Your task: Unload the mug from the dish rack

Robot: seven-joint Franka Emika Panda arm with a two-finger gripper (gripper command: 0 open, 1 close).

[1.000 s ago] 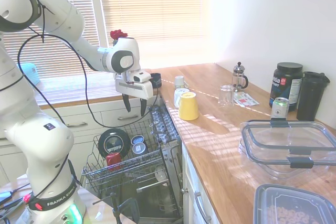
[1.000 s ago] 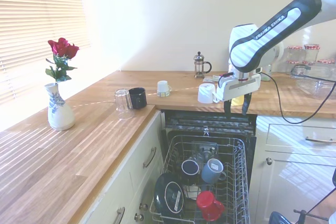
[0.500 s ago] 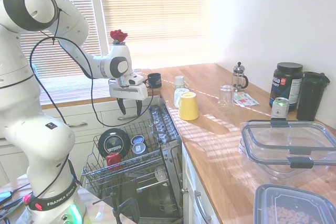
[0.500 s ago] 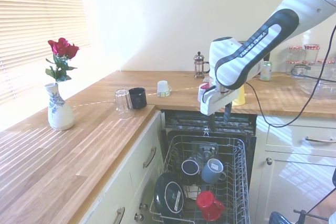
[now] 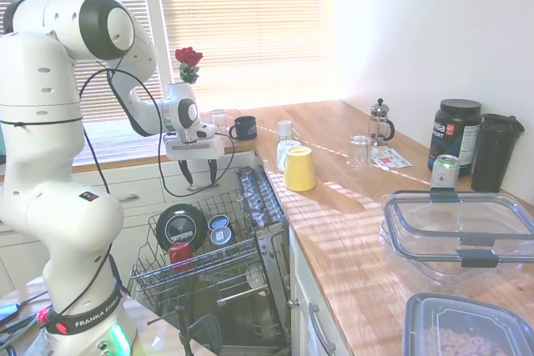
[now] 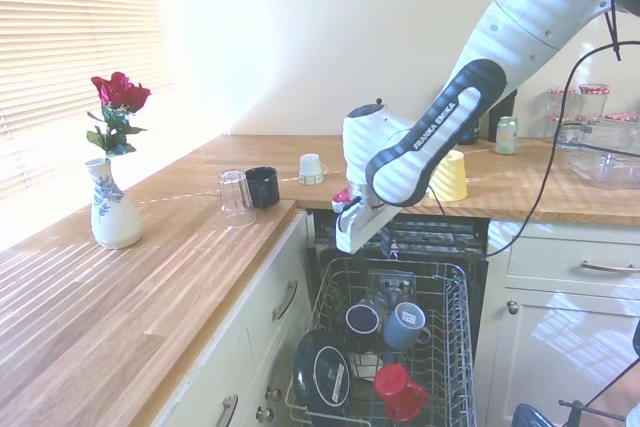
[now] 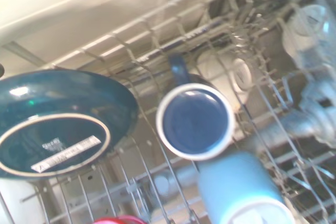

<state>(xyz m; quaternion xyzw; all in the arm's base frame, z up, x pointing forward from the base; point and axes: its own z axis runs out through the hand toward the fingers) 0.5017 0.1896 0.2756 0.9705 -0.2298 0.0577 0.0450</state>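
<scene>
The mug point(image 7: 195, 121) fills the middle of the wrist view, seen mouth-on: a pale rim around a blue-tinted inside, with a dark handle at its upper left. That view is blurred. A light blue mug point(image 7: 239, 190) touches it at the lower right, and a dark round plate point(image 7: 60, 121) with a white label stands just beside it on the left. The exterior views also show this closeness. The first exterior view alone shows the gripper point(image 5: 198, 174) clearly, left of centre. Its two dark fingers point(image 5: 185, 175) point down, spread wide apart, with nothing between them and nothing touching them. In that view the mug point(image 5: 219, 223) sits in the dish rack point(image 5: 150, 277), below the gripper and slightly to its right, well clear of the fingertips. In the second exterior view the arm's white wrist covers the fingers, but the rack's load is plain. There the mug point(image 6: 361, 319) lies tilted near the centre of the dish rack point(image 6: 455, 347), under the wrist. The light blue mug point(image 6: 405, 325) is on its right, the plate point(image 6: 322, 372) is lower left, and a red mug point(image 6: 398, 390) is at the bottom.
</scene>
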